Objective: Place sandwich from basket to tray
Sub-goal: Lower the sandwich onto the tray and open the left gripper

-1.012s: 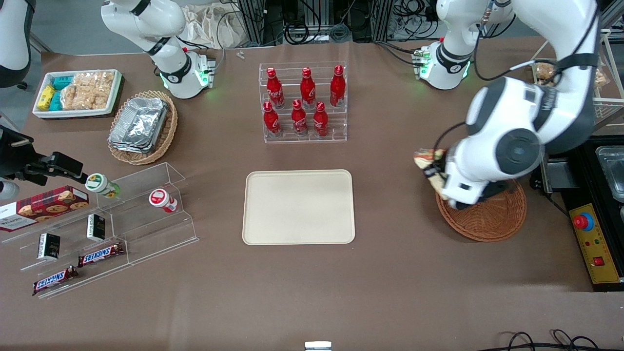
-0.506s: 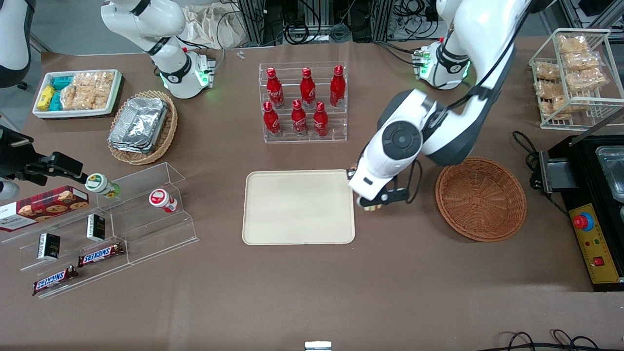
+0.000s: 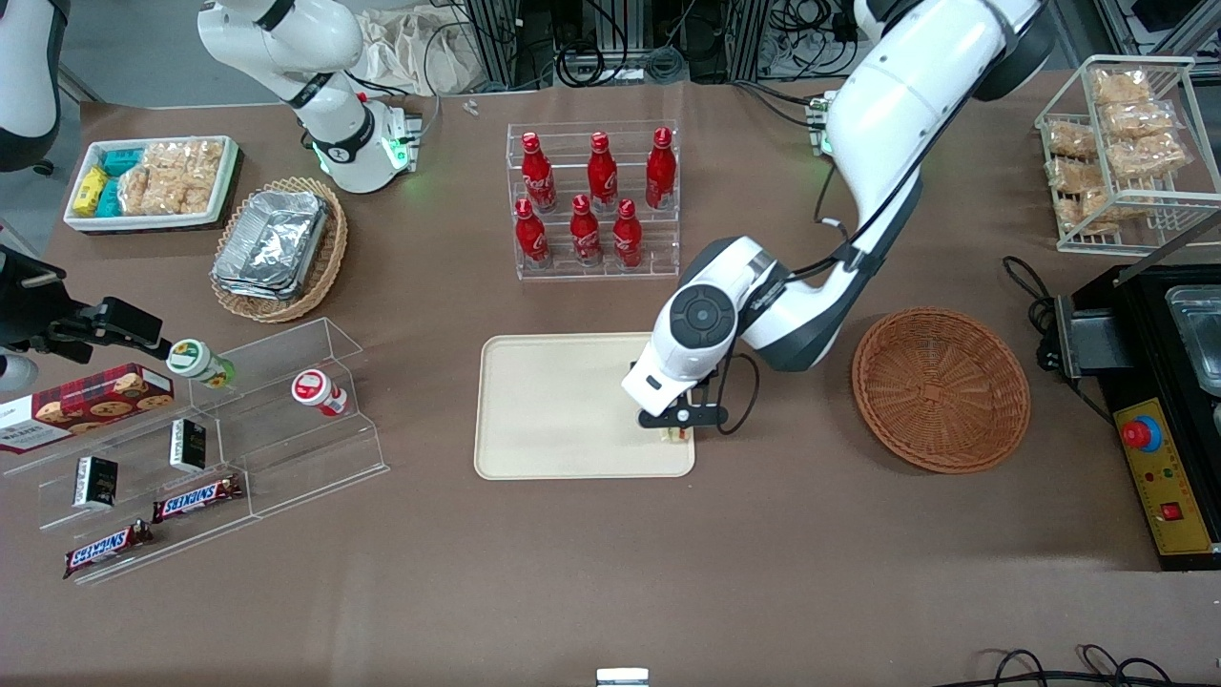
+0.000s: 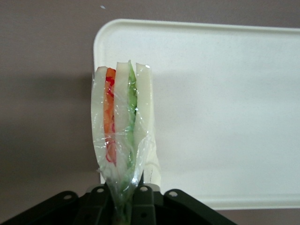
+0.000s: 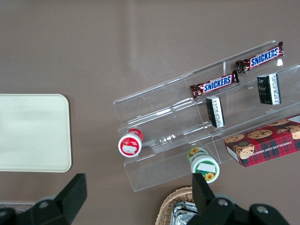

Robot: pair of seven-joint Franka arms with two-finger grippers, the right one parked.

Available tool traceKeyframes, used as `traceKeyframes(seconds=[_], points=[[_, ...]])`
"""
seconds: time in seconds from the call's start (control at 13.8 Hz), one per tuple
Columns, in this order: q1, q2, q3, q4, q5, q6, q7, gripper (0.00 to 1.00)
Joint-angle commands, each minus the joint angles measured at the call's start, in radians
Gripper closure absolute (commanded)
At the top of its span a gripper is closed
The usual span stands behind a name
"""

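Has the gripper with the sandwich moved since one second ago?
Yes. The gripper, shut on the sandwich, went from the basket toward the parked arm's end, now above the tray.

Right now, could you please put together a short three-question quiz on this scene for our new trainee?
1. True or false: the sandwich lies in the basket.
2. The end effector is above which thing? A) the rack of red bottles B) the tray C) the foil containers
3. Fill in: the basket, toward the working arm's end of the table from the tray, now holds ____.

Key:
1. False: the end effector grips it by its wrapped end, over the tray's corner nearest the basket and the front camera.
2. B
3. nothing
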Motion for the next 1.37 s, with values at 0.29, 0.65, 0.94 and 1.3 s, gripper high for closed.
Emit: traceKeyframes(seconds=[0.29,0.65,0.94,1.3], points=[[-0.014,0.064,-0.004,0.036,0.052,-0.001,0.009,0.00],[-0.013,-0.061,-0.007,0.042,0.081,-0.176,-0.025,0.00],[0.089,-0.267,-0.002,0.028,0.095,-0.344,-0.006,0.00],[0.284,-0.423,-0.007,0.031,-0.003,-0.530,0.285,0.00]])
